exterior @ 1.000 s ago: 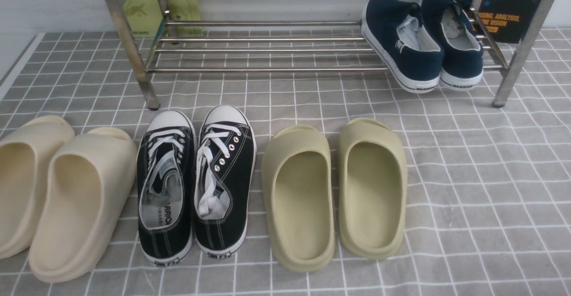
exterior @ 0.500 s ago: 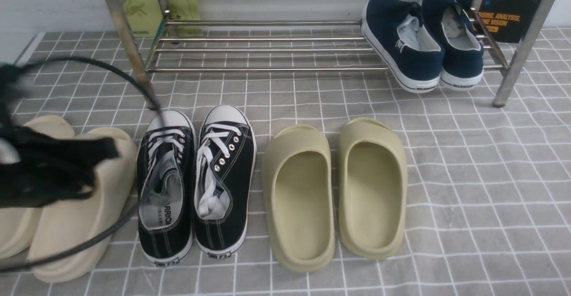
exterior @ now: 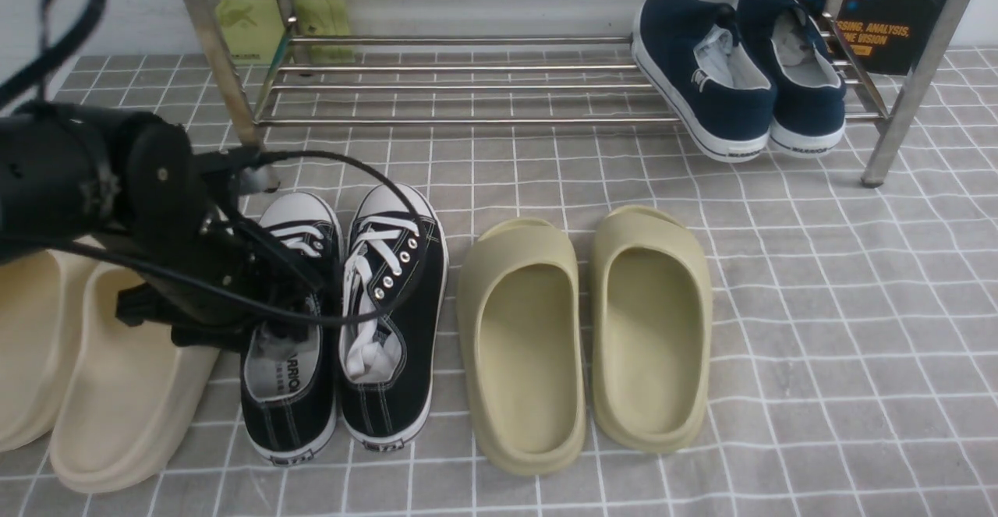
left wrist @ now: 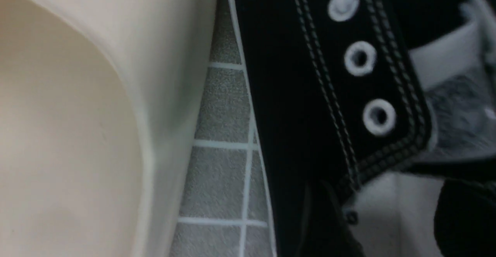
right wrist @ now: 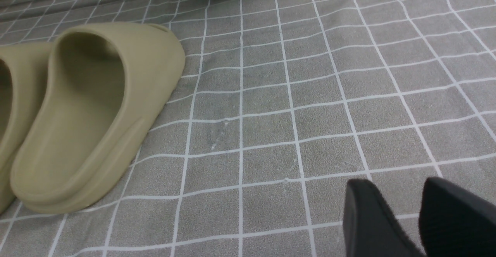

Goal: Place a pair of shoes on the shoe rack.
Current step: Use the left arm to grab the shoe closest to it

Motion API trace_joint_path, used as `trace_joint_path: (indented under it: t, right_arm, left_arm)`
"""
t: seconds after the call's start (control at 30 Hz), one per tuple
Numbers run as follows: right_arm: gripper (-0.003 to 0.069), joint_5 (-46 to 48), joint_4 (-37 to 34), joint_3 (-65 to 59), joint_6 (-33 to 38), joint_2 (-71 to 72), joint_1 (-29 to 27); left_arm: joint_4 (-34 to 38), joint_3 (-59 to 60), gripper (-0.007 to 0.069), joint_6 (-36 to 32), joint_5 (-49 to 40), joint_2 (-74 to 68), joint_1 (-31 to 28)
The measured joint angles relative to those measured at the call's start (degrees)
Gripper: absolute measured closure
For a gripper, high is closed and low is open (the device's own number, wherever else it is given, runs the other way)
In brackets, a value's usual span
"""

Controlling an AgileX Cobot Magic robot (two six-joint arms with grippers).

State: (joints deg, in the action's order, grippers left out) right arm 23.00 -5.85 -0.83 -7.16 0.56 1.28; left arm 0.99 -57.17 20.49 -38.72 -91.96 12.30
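Observation:
The pair of shoes stands side by side on the checked mat in front of the shoe rack (exterior: pixel 468 121): a left sneaker (exterior: pixel 290 392) and a right sneaker (exterior: pixel 394 299), both black canvas with white toe caps and laces. My left gripper (exterior: pixel 273 310) reaches in from the left and hangs over the left sneaker's opening. In the left wrist view the left gripper (left wrist: pixel 391 206) is open, its dark fingers (left wrist: pixel 465 218) apart over the pale insole beside the eyelet flap (left wrist: pixel 360 90). In the right wrist view my right gripper (right wrist: pixel 397 183) is open above bare mat, out of the front view.
Navy slip-ons (exterior: pixel 706 80) sit on the rack's lower shelf at the right. Olive slides (exterior: pixel 522 345) lie right of the sneakers; one olive slide (right wrist: pixel 97 106) is near my right gripper. Cream slides (exterior: pixel 117 400) lie left, under my left arm. A cable (exterior: pixel 374 314) loops over the sneakers.
My left arm has swung in from the left edge to over the left sneaker, and its jaws have opened. The shoes have not moved.

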Motion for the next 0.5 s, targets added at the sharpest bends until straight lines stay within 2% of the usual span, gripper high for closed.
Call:
trace_joint_path:
  t: [0.07, 0.13, 0.17, 0.2, 0.23, 0.3, 0.43, 0.5]
  right_arm:
    - [0.0419, 0.0, 0.0, 0.0, 0.0, 0.0, 0.0]
    - [0.0419, 0.0, 0.0, 0.0, 0.0, 0.0, 0.0]
    - [0.0419, 0.0, 0.0, 0.0, 0.0, 0.0, 0.0]
    - [0.0419, 0.0, 0.06, 0.0, 0.0, 0.0, 0.0]
    - [0.0419, 0.0, 0.06, 0.0, 0.0, 0.0, 0.0]
    - [0.0419, 0.0, 0.06, 0.0, 0.0, 0.0, 0.0]
    - [0.0419, 0.0, 0.06, 0.0, 0.0, 0.0, 0.0]
    - [0.0419, 0.0, 0.06, 0.0, 0.0, 0.0, 0.0]
  left_arm:
    - [-2.15, 0.0, 0.0282, 1.62, 1.11, -1.83, 0.0]
    - [-4.25, 0.0, 0.039, 3.94, 1.91, -3.04, 0.04]
    - [-4.5, 0.0, 0.0417, 4.21, 2.02, -3.21, 0.04]
    - [-6.57, 0.0, 0.0537, 6.47, 2.22, -3.52, 0.04]
    - [-7.81, 0.0, 0.0606, 7.5, 2.35, -3.52, 0.06]
    - [-9.14, 0.0, 0.0638, 8.89, 2.13, -2.96, 0.11]
    - [-10.18, -0.41, 0.0638, 9.75, 0.28, 0.2, 0.11]
    - [-10.43, -2.21, 0.0638, 9.35, -3.58, 5.41, 0.11]
